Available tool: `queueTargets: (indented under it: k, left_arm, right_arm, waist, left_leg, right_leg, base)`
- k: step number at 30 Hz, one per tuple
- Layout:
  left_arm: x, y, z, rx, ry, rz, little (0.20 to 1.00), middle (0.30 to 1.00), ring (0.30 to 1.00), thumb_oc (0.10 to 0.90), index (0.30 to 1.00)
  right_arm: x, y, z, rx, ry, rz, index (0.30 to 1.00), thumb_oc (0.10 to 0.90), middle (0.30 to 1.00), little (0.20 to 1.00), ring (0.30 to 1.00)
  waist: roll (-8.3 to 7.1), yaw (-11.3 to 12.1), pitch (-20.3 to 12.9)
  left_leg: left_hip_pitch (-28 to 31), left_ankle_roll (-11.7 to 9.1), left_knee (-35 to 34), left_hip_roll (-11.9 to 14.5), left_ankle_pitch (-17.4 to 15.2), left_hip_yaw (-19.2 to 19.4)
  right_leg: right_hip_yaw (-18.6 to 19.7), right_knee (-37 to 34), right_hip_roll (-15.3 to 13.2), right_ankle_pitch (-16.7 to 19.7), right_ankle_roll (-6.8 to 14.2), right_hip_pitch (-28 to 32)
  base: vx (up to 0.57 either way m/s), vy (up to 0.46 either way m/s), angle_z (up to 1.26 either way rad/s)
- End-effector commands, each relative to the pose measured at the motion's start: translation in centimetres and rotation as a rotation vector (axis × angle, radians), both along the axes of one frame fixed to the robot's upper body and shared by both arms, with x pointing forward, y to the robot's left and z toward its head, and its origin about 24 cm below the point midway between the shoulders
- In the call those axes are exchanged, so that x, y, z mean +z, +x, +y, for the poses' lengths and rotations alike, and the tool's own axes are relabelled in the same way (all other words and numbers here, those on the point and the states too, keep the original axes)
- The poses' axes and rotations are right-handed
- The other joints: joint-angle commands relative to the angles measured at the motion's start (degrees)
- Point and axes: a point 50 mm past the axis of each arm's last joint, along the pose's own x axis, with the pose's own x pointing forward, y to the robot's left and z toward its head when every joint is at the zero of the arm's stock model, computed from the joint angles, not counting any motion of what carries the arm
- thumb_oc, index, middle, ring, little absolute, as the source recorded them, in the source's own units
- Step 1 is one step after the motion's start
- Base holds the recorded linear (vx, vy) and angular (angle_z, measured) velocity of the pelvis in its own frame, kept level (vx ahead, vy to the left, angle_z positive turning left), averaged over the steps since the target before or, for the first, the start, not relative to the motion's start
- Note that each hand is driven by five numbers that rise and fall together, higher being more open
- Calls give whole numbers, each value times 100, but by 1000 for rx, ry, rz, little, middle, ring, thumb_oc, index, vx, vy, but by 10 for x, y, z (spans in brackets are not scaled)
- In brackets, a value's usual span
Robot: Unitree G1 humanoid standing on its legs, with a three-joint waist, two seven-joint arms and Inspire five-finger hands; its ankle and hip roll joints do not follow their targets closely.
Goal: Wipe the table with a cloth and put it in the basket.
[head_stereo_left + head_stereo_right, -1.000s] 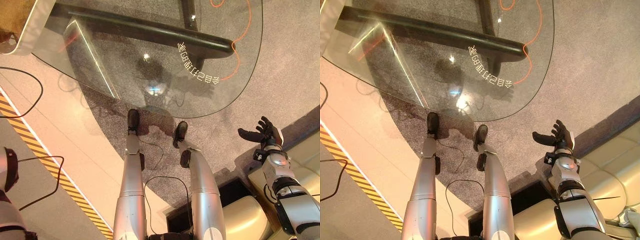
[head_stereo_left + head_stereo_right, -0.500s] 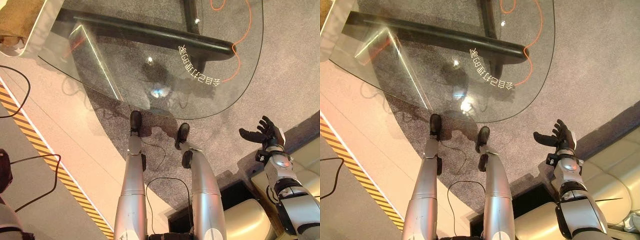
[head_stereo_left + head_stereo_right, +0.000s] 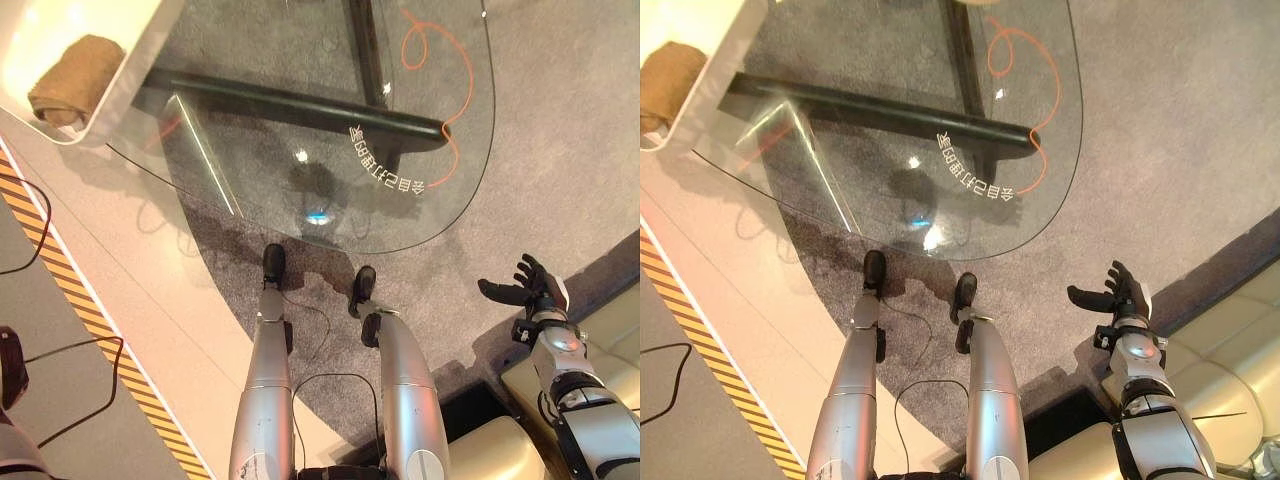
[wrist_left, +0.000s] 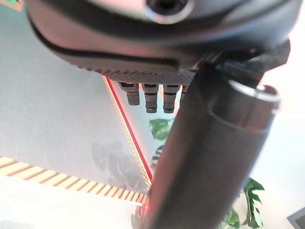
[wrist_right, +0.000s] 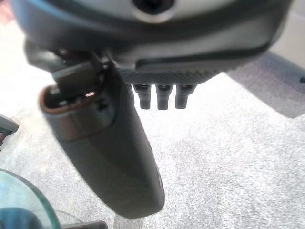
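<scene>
A brown cloth lies rolled up inside the white basket, which stands on the far left end of the glass table. My right hand hangs open over the grey carpet, off the table's right end and well away from the cloth. Its straight fingers and thumb hold nothing in the right wrist view. The left wrist view has my left hand over the floor, its fingers straight and its thumb bare.
A black beam runs under the glass top. An orange line is printed on the glass. A cream sofa stands at the lower right. Yellow-and-black tape crosses the floor on the left.
The camera has moved, bringing more of the basket and the cloth into view at the upper left. My right hand stays open in the same pose.
</scene>
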Motion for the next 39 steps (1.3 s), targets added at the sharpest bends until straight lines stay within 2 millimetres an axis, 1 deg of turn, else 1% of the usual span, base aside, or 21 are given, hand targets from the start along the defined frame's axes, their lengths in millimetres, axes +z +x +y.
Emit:
queueTargets:
  k: [1,2,3,5,7,9,11,12,15,16,19,21,24,26,28,30,35,37,38,39]
  left_arm:
    - [-2,-8,3,9,58,-28,900,900,900,800,900]
    - [-6,-8,3,1,52,-21,900,900,900,800,900]
    - [-12,-7,2,-17,43,-7,900,900,900,800,900]
    - [-29,-3,-1,-69,33,48,900,900,900,800,900]
    - [-60,-1,-6,-143,-9,107,900,900,900,800,900]
    - [-80,-1,-9,-201,-37,152,900,900,900,800,900]
    - [-102,-2,-14,-254,-66,210,900,900,900,800,900]
    - [-120,-4,-18,-294,-88,250,900,900,900,800,900]
    - [-170,-18,-30,-378,-166,340,900,900,900,800,900]
    - [-191,-25,-35,-413,-214,380,900,900,900,800,900]
    - [-247,-44,-60,-510,-316,508,900,900,900,800,900]
    - [-278,-59,-76,-573,-382,600,900,900,900,800,900]
    - [-314,-82,-96,-614,-495,684,900,900,900,800,900]
    - [-335,-97,-111,-613,-571,729,900,900,900,800,900]
    - [-347,-107,-120,-637,-608,785,900,900,900,800,900]
    - [-363,-121,-134,-668,-659,888,900,900,900,800,900]
    - [-383,-139,-156,-727,-722,1039,900,900,900,800,900]
    - [-392,-151,-164,-749,-768,1143,900,900,900,800,900]
    - [-392,-151,-164,-749,-767,1143,900,900,900,800,900]
    - [-396,-156,-167,-763,-788,1183,900,900,900,800,900]
  right_arm:
    - [-9,-47,-43,-158,-88,114,900,800,900,900,900]
    - [-10,-47,-43,-157,-87,121,900,800,900,900,900]
    - [-13,-50,-42,-160,-80,135,900,800,900,900,900]
    - [-22,-57,-40,-161,-67,175,900,800,900,900,900]
    - [-36,-70,-35,-179,-41,231,900,800,900,900,900]
    - [-44,-78,-33,-183,-25,267,900,800,900,900,900]
    - [-53,-86,-30,-186,-10,304,900,800,900,900,900]
    - [-60,-93,-26,-187,5,327,900,800,900,900,900]
    - [-79,-115,-16,-194,34,415,900,800,900,900,900]
    - [-85,-123,-13,-194,42,443,900,800,900,900,900]
    - [-102,-145,-2,-193,66,520,900,800,900,900,900]
    - [-110,-156,6,-192,88,566,900,800,900,900,900]
    - [-119,-169,14,-185,108,631,900,800,900,900,900]
    - [-124,-177,20,-181,122,672,900,800,900,900,900]
    - [-128,-182,23,-176,134,696,900,800,900,900,900]
    - [-132,-188,28,-161,145,734,900,800,900,900,900]
    - [-137,-195,35,-131,160,794,900,800,900,900,900]
    - [-141,-201,41,-107,168,837,900,800,900,900,900]
    - [-141,-201,41,-107,169,837,900,800,900,900,900]
    - [-142,-204,43,-99,176,856,900,800,900,900,900]
  waist:
    - [505,44,-485]
    - [521,47,-509]
    - [525,72,-557]
    - [541,122,-685]
    - [577,205,-898]
    - [581,238,-1016]
    - [597,276,-1173]
    - [590,307,-1275]
    - [570,361,-1627]
    - [564,375,-1740]
    - [539,401,-2050]
    - [511,419,-2241]
    - [479,427,-2481]
    - [459,437,-2622]
    - [439,440,-2690]
    - [397,424,-2783]
    - [342,381,-2872]
    - [321,340,-2894]
    - [321,340,-2893]
    - [316,321,-2904]
  left_leg:
    - [240,409,453,-515,-622,589]
    - [279,415,400,-526,-582,588]
    - [361,410,383,-549,-629,582]
    - [616,408,252,-595,-642,526]
    - [961,418,33,-645,-609,467]
    - [1233,423,-98,-669,-649,439]
    - [1502,425,-269,-673,-626,404]
    - [1701,434,-371,-680,-637,376]
    - [2205,464,-721,-667,-657,385]
    - [2367,462,-827,-657,-670,381]
    - [2791,482,-1097,-637,-659,361]
    - [3015,491,-1219,-622,-664,385]
    - [3307,510,-1350,-601,-690,415]
    - [3446,532,-1389,-594,-725,428]
    - [3549,538,-1419,-583,-756,447]
    - [3682,550,-1453,-577,-800,457]
    - [3861,588,-1453,-548,-877,531]
    - [3925,603,-1453,-535,-901,575]
    - [3927,603,-1453,-535,-902,576]
    - [3945,611,-1453,-529,-911,588]
  right_leg:
    - [160,-1509,233,513,298,865]
    - [143,-1558,232,552,294,909]
    - [126,-1569,218,509,298,996]
    - [98,-1668,201,505,328,1241]
    - [42,-1835,163,545,368,1572]
    - [10,-1943,141,514,381,1837]
    - [-36,-2110,139,561,387,2110]
    - [-66,-2210,130,573,400,2315]
    - [-129,-2535,123,626,451,2835]
    - [-142,-2650,122,638,461,3012]
    - [-209,-2899,121,728,502,3402]
    - [-245,-2986,118,767,518,3589]
    - [-263,-3066,123,791,531,3825]
    - [-271,-3102,127,800,530,3950]
    - [-290,-3127,114,807,539,4036]
    - [-281,-3174,116,822,545,4146]
    - [-271,-3160,110,807,543,4272]
    - [-274,-3174,97,814,550,4320]
    - [-274,-3174,97,814,550,4322]
    - [-271,-3168,98,812,551,4327]
  base:
    - [2,7,4]
    - [0,0,0]
    - [14,-18,4]
    - [47,-28,2]
    - [71,-30,9]
    - [78,-19,10]
    - [86,-14,5]
    - [119,-23,3]
    - [172,-22,8]
    - [189,-11,12]
    - [160,-17,11]
    - [126,-21,14]
    - [125,-11,3]
    - [109,-12,1]
    - [59,-15,3]
    - [54,-21,3]
    - [8,-6,0]
    - [-5,-12,-4]
    - [0,0,0]
    - [0,0,0]
